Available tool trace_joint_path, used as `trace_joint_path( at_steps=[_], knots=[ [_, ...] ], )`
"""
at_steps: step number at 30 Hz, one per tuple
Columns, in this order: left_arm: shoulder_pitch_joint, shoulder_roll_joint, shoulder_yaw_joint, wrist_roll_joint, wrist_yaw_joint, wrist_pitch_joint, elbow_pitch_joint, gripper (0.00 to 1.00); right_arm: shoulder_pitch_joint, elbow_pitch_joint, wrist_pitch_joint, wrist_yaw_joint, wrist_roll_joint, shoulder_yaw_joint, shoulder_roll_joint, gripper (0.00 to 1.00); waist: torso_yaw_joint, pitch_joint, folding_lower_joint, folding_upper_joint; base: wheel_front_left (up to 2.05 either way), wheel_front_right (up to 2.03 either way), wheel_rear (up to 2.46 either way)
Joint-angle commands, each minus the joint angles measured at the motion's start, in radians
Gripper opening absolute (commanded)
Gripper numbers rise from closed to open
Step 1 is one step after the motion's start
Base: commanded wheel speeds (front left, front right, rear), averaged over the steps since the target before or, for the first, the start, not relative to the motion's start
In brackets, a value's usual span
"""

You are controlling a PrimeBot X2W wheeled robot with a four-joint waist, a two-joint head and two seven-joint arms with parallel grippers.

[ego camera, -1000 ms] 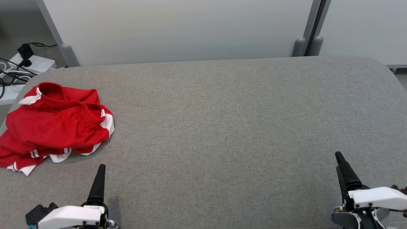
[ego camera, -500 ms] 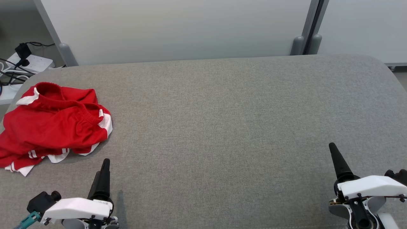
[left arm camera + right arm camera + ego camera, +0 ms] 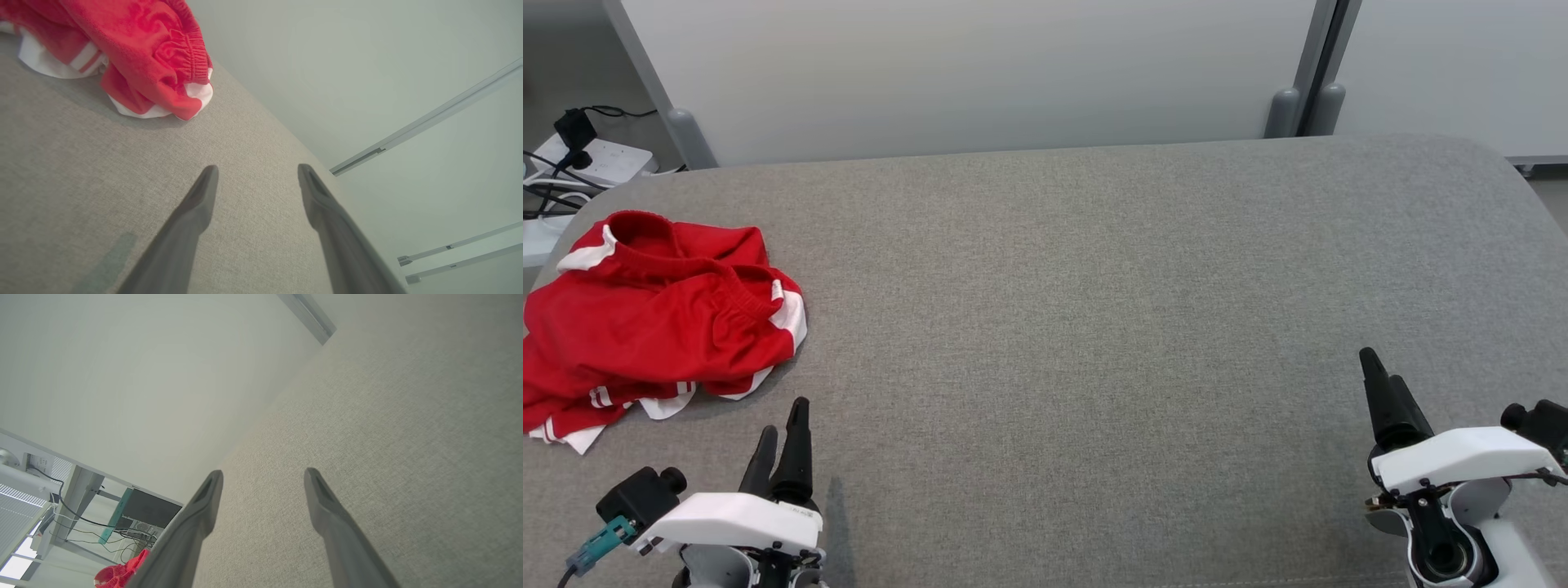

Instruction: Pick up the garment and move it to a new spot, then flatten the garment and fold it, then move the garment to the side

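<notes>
both arms edging forward, nothing picked up yet

over the last second i've brought the left gripper (image 3: 784, 416) and right gripper (image 3: 1380, 367) further out over the grey fabric-covered table (image 3: 1094, 327), jaws on both spread wide and empty. the crumpled red garment with white trim (image 3: 662, 314) lies by the table's left edge, near the left gripper. its slight shift in frame is my head camera moving, not the cloth.
</notes>
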Motion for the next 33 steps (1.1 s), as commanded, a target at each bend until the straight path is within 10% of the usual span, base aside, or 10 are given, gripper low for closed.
trace_joint_path(
  at_steps=[1, 33],
  knots=[
    [-0.062, 0.025, 0.019, 0.031, 0.004, -0.011, -0.015, 1.00, -0.058, -0.014, -0.015, 0.005, -0.027, 0.019, -0.013, 1.00, 0.000, 0.000, -0.0001, 0.0000, 0.00, 0.00, 0.00],
    [-0.142, 0.036, 0.064, 0.437, 0.025, -0.102, 0.038, 1.00, -0.181, 0.067, -0.106, 0.006, -0.387, 0.072, -0.039, 1.00, -0.009, 0.003, -0.0001, 0.0000, 0.00, 0.00, 0.00]
  ],
)
